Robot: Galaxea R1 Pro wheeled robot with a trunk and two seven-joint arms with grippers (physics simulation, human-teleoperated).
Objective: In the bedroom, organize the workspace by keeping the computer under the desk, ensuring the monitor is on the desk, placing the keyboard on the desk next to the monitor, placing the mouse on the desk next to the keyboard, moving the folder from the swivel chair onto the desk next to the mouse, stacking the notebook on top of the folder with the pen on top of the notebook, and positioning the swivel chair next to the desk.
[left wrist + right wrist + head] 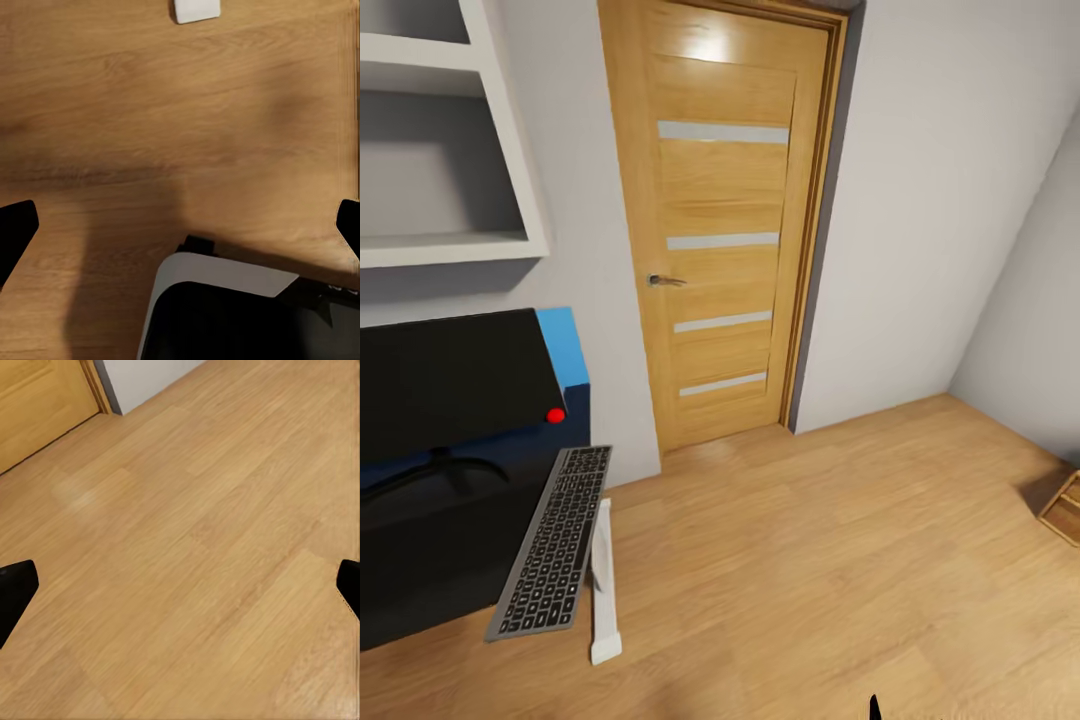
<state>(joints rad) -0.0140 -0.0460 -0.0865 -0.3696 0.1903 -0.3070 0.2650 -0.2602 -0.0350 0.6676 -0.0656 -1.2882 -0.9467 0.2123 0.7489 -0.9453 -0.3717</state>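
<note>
The monitor (pixel 450 385), a wide black screen with a red dot at its lower corner, stands on the black desk (pixel 420 560) at the left of the head view. The keyboard (pixel 555 540), slim with black keys, lies lengthwise along the desk's right end beside the monitor. My left gripper (pixel 180 229) hangs open over bare wooden floor, its black fingertips (pixel 15 232) far apart. The right gripper (pixel 180 589) is also open above the floor, with nothing between its fingers.
A white desk leg (pixel 603 580) stands under the keyboard end, and its foot (pixel 197 9) appears in the left wrist view. A closed wooden door (pixel 725 220) faces me. White wall shelves (pixel 450 245) hang above the desk, with a blue wall panel (pixel 565 350) behind the monitor. A wooden unit (pixel 1065 505) sits far right. My base (pixel 225 315) is below.
</note>
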